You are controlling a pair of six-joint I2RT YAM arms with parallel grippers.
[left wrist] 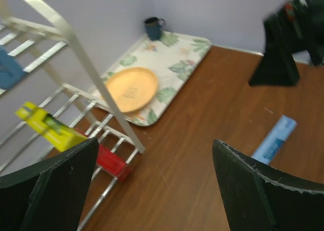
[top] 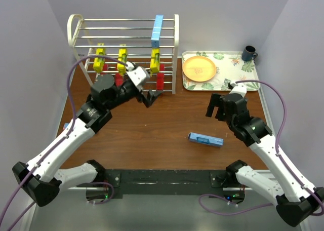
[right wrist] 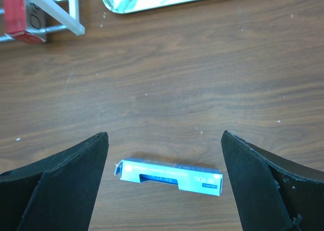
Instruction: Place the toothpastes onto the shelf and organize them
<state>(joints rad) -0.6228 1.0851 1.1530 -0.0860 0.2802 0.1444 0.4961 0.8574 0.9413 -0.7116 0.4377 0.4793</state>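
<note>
Right fingers (right wrist: 61,180) spread wide over blue carton (right wrist: 171,177) lying on table (right wrist: 202,74)

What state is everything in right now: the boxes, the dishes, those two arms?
Left arm: jaws open, empty.
Right arm: jaws open, empty.
Loose blue carton: lying flat on the table.
Top blue carton: resting across the shelf's upper bars.
Yellow cartons: three, on a lower tier.
Red cartons: on the tier beneath them.
Plate: empty, on the tray.
Mug: upright, by the tray's far corner.
</note>
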